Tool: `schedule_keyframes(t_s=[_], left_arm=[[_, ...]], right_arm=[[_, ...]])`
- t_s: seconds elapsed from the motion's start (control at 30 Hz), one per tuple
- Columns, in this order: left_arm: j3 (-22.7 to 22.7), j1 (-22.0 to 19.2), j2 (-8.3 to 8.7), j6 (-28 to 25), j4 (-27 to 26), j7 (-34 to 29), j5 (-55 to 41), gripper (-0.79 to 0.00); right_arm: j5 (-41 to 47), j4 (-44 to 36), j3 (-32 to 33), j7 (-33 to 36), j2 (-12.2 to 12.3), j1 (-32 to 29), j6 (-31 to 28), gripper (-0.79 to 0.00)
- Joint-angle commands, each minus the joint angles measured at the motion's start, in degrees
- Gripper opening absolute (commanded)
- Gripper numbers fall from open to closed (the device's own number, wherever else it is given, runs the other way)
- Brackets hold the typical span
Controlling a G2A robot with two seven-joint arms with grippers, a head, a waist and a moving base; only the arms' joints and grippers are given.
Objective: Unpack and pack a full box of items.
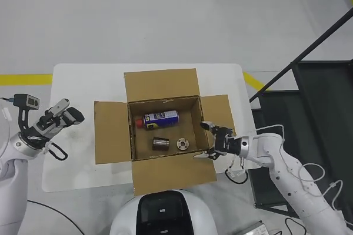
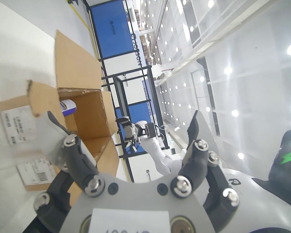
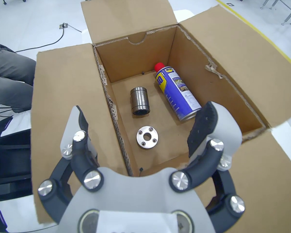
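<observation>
Ok so here's the setup: a cardboard box (image 1: pixel 162 83) sits in the middle of a white counter (image 1: pixel 76 82) with all four flaps folded out flat-ish. It's open on top and you can see right down to the floor of it.

Three things are inside. A blue spray can (image 1: pixel 160 120) with a red cap lies on its side along the far wall, cap pointing left. Nearer, about mid-floor, there's a short steel cylinder (image 1: pixel 159 143), also on its side. Just right of that lies a flat round flange (image 1: pixel 182 143) with a centre hole and smaller holes around it. The cylinder and flange are close but not touching, and the can is apart from both.

The right tool (image 1: pixel 207 141) hangs at the right rim of the box, above the right flap, and faces inward. Its fingers (image 3: pixel 206 120) are spread wide with nothing between them, so it's fully released. From its wrist cam the cylinder and flange sit pretty much straight ahead between the pads.

The left tool (image 1: pixel 69 110) is way out over the left edge of the counter, well apart from the box. It's also released and holding nothing. It points roughly toward the box, and its cam just catches the can's end over the left wall.
</observation>
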Motion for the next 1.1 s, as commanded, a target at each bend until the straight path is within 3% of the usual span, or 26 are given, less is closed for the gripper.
schedule_keyframes(t_s=[0.0,0.27,0.53,0.8,1.07], left_arm=[[-0.09,-0.53,0.1,0.03,1.91,0.3,0.76,0.0],[4.17,-3.98,0.34,0.76,6.86,1.09,10.57,0.0],[9.67,-6.55,-0.23,0.38,10.44,-1.1,8.25,0.0],[13.67,-8.83,-0.76,0.29,9.61,-4.21,3.51,0.0],[17.42,-10.76,-1.14,1.86,3.88,-6.21,1.74,0.0]], right_arm=[[2.26,0.06,4.26,-1.56,0.6,-2.97,-1.59,0.0],[6.49,1.77,5.89,-2.41,1.29,-4.87,-1.59,0.0],[6.63,1.9,5.82,-2.37,1.26,-4.96,-1.34,0.0],[19.59,6.41,6.53,-5.0,2.33,-6.27,-1.59,0.0],[36.68,13.07,8.83,-4.16,5.26,-7.29,-1.59,0.0]])
